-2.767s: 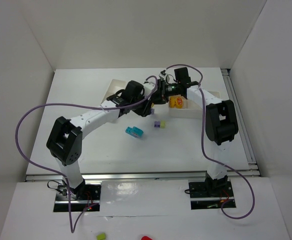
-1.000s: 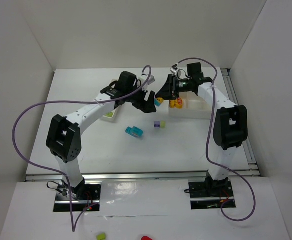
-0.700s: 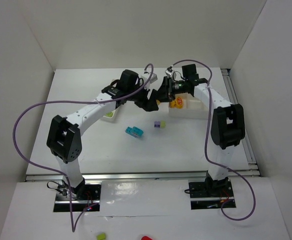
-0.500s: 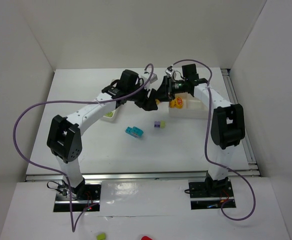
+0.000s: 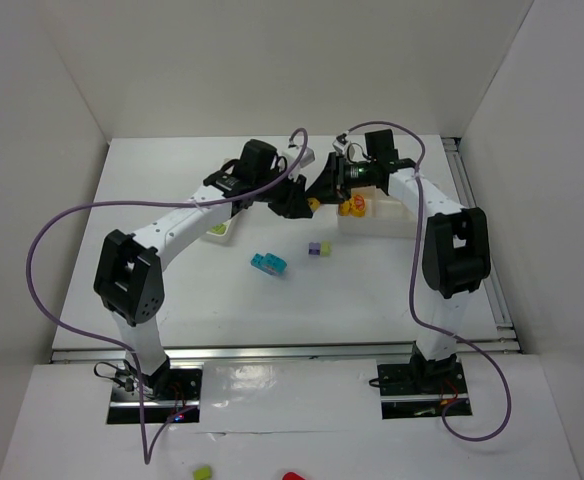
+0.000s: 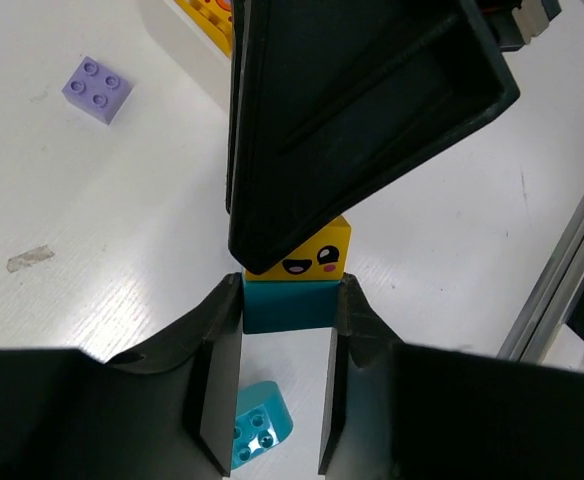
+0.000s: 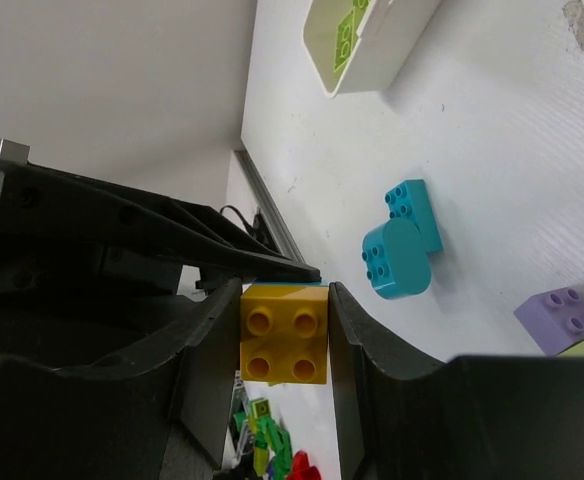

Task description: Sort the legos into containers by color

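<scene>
A yellow brick [image 6: 300,252] with a smiling face sits stacked on a cyan brick [image 6: 290,306], held in the air between both grippers [image 5: 315,205]. My left gripper [image 6: 290,300] is shut on the cyan brick. My right gripper [image 7: 284,325] is shut on the yellow brick [image 7: 284,333]. In the top view the left gripper [image 5: 297,203] and right gripper [image 5: 324,188] meet beside the right white tray [image 5: 390,222], which holds yellow and orange bricks [image 5: 352,207]. The left tray [image 5: 218,229] holds pale green bricks [image 7: 344,42]. A cyan brick pair [image 5: 268,264] and a purple brick [image 5: 318,248] lie on the table.
Purple cables loop from both arms [image 5: 47,250]. A metal rail [image 5: 475,230] runs along the table's right edge. A pale green piece [image 5: 202,471] and a red piece [image 5: 292,477] lie in front of the arm bases.
Over the last second my right gripper moved left with the stack to the left gripper. In the last half second my left gripper closed on the cyan brick.
</scene>
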